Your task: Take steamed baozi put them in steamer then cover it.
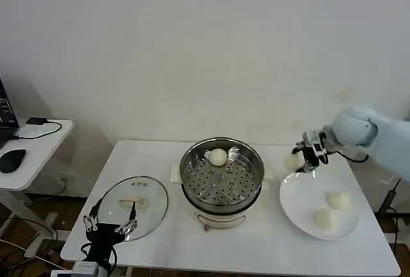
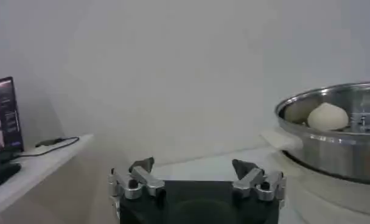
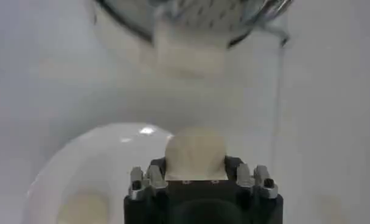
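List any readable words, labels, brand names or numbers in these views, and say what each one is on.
No text can be read in these views.
The monitor on the side desk shows a lit screen, too small and blurred to read.
The steamer, glass lid, plate and buns carry no visible markings.

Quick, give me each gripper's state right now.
Left gripper: open, empty, parked by the glass lid.
Right gripper: shut on a bun, above the plate.
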Action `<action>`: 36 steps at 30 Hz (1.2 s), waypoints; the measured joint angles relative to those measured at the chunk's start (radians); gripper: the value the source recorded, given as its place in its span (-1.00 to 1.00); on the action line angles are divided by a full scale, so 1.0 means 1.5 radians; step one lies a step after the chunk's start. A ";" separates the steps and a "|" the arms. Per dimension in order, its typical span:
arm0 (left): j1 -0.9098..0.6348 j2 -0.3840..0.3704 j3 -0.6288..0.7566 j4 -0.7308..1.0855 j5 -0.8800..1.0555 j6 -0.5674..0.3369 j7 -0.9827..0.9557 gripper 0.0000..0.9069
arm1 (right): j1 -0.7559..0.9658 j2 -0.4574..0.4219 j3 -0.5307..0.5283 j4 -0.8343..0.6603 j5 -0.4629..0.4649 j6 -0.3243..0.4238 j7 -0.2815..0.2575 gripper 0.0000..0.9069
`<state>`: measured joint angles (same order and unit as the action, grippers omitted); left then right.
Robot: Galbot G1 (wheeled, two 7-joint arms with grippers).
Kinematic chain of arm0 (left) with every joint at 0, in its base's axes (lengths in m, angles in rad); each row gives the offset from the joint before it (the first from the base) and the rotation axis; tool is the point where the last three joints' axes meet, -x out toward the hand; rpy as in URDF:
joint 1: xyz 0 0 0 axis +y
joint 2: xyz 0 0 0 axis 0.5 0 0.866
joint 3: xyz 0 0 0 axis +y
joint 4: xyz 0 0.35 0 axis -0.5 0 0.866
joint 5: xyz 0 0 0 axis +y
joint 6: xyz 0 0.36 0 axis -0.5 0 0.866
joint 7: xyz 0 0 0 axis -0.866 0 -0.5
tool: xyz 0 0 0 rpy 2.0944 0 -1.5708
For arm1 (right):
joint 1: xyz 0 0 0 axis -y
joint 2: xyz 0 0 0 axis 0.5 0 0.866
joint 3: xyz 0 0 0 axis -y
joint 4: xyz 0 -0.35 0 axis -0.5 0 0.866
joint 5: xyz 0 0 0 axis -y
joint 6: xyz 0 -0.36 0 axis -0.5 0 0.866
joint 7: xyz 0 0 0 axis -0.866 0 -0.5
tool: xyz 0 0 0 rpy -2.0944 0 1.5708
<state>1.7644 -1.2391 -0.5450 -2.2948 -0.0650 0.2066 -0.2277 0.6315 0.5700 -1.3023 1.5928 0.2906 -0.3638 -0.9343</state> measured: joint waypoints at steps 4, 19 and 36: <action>-0.009 0.000 0.000 0.005 -0.001 0.000 -0.003 1.00 | 0.040 0.048 -0.024 0.014 0.060 -0.031 0.019 0.42; -0.027 -0.009 -0.007 0.013 0.008 -0.010 -0.009 1.00 | 0.025 0.273 -0.048 -0.039 0.220 -0.138 0.110 0.42; -0.025 -0.020 -0.007 0.012 0.014 -0.018 -0.010 1.00 | -0.054 0.428 -0.056 -0.148 0.236 -0.177 0.135 0.42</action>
<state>1.7277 -1.2687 -0.5559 -2.2762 -0.0438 0.1790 -0.2427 0.5502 1.2118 -1.3862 1.3713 0.6442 -0.6291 -0.7325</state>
